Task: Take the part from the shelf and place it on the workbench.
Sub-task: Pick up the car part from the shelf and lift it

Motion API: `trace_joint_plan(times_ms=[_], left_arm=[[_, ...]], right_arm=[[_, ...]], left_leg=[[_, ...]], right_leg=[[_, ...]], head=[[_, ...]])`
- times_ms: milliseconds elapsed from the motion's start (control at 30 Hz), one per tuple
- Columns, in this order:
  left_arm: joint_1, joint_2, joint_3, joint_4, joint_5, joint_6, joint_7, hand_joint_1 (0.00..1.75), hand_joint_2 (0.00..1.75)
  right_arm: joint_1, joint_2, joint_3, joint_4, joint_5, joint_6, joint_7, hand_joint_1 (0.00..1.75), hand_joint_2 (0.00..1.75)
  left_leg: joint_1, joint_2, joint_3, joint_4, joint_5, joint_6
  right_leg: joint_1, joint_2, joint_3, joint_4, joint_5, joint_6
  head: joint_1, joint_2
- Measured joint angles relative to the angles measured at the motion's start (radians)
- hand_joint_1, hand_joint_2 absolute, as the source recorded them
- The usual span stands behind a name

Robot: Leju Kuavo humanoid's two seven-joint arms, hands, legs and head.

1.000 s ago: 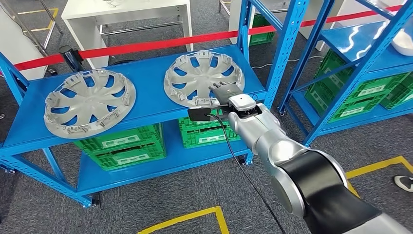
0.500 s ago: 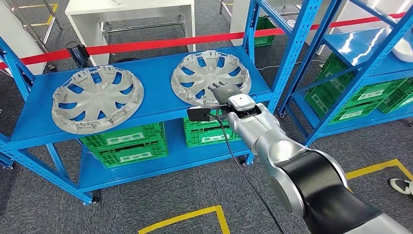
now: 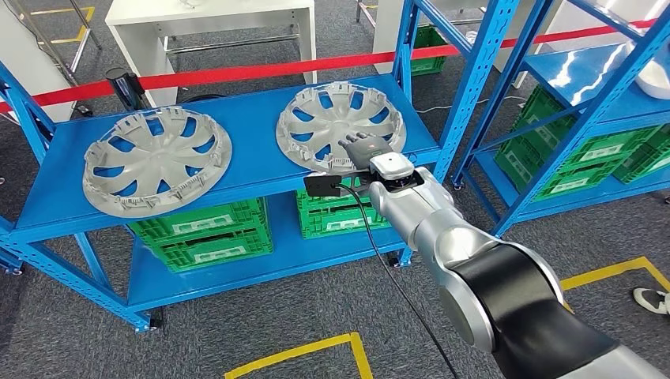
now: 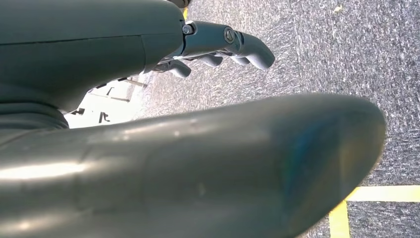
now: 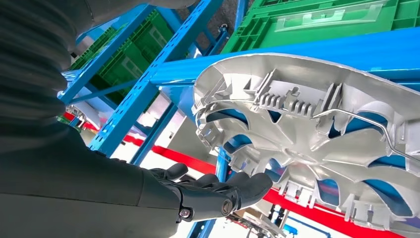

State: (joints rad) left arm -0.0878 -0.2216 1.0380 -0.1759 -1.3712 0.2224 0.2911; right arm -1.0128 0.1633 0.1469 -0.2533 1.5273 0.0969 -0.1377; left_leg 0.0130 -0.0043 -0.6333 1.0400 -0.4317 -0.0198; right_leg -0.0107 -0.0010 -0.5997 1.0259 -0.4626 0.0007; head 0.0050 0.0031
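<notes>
Nearest, at five o'clock in the head view, the robot's silver and black right arm reaches up toward the middle of the picture. Its dark right hand sits above the near rim of a silver plastic hubcap with curved spokes, fingers stretched out and apart, holding nothing. In the right wrist view the fingers lie just beside the hubcap's ribbed edge; whether they touch it cannot be told. That hubcap lies inner side up on the blue metal shelf, toward its right end, at about twelve o'clock from the hand.

The left hand hangs over grey carpet with a yellow floor line, its fingers loosely curled and holding nothing.

A second silver hubcap of the same kind lies on the same shelf at nine o'clock, well apart from the first. Green plastic crates stand on the lower shelf beneath. Farther back, a red barrier tape runs across, and a white table stands beyond it at eleven o'clock.
</notes>
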Motion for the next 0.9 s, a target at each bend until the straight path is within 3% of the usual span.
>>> trace_joint_plan(times_ms=[367, 533, 633, 700, 800, 833, 867, 900], left_arm=[[0.0, 0.0, 0.0, 0.0, -0.006, -0.003, 0.0, 0.0, 0.0], [0.0, 0.002, 0.0, 0.0, -0.009, -0.003, 0.0, 0.0, 0.0], [0.0, 0.001, 0.0, 0.0, -0.009, -0.003, 0.0, 0.0, 0.0], [0.0, 0.001, 0.0, -0.001, -0.009, -0.003, 0.0, 0.0, 0.0], [0.0, 0.001, 0.0, -0.001, -0.009, -0.003, -0.001, 0.0, 0.0], [0.0, 0.001, 0.0, -0.001, -0.009, -0.003, -0.001, 0.0, 0.0], [0.0, 0.001, 0.0, -0.001, -0.009, -0.003, -0.001, 0.0, 0.0], [0.001, 0.0, 0.0, -0.001, -0.009, -0.003, -0.001, 0.0, 0.0]], right_arm=[[0.0, 0.0, 0.0, 0.0, -0.001, 0.001, 0.001, 0.0, 1.75], [0.0, 0.002, 0.005, 0.0, -0.001, 0.002, 0.0, 0.0, 1.75], [0.0, 0.006, 0.009, 0.0, -0.002, 0.002, 0.0, 0.0, 1.75], [-0.002, 0.006, 0.009, 0.0, -0.002, 0.002, 0.001, 0.0, 1.75], [0.003, 0.006, 0.01, 0.001, -0.002, 0.004, 0.001, 0.0, 1.75], [0.006, 0.006, 0.01, 0.001, -0.002, 0.004, 0.001, 0.0, 1.75], [0.009, 0.006, 0.01, 0.002, -0.002, 0.004, 0.001, 0.0, 1.75], [0.009, 0.006, 0.01, 0.002, -0.002, 0.004, 0.001, 0.0, 1.75]], left_leg=[[-0.001, 0.0, -0.001, 0.001, 0.0, 0.0], [-0.008, 0.0, -0.004, 0.005, -0.003, 0.009], [-0.006, 0.001, 0.001, -0.007, 0.001, 0.022], [-0.001, 0.004, 0.007, -0.02, 0.008, 0.032], [-0.002, 0.005, 0.007, -0.022, 0.009, 0.036], [-0.002, 0.004, 0.007, -0.02, 0.008, 0.035], [-0.002, 0.003, 0.006, -0.018, 0.007, 0.034], [-0.001, 0.002, 0.006, -0.015, 0.005, 0.031]], right_leg=[[0.0, 0.0, 0.0, -0.001, 0.0, 0.001], [-0.008, 0.0, 0.0, -0.003, 0.003, 0.011], [-0.01, 0.0, 0.002, -0.003, -0.001, 0.02], [-0.009, 0.0, -0.021, 0.051, -0.038, 0.024], [-0.009, 0.002, -0.109, 0.237, -0.124, 0.027], [-0.01, 0.002, -0.123, 0.266, -0.128, 0.027], [-0.01, 0.001, -0.117, 0.254, -0.112, 0.027], [-0.012, 0.001, -0.093, 0.205, -0.083, 0.025]], head=[[0.0, 0.0], [-0.001, 0.0], [0.0, 0.0], [0.0, 0.0], [0.0, 0.0], [0.0, 0.0], [0.0, 0.0], [0.0, 0.0]])
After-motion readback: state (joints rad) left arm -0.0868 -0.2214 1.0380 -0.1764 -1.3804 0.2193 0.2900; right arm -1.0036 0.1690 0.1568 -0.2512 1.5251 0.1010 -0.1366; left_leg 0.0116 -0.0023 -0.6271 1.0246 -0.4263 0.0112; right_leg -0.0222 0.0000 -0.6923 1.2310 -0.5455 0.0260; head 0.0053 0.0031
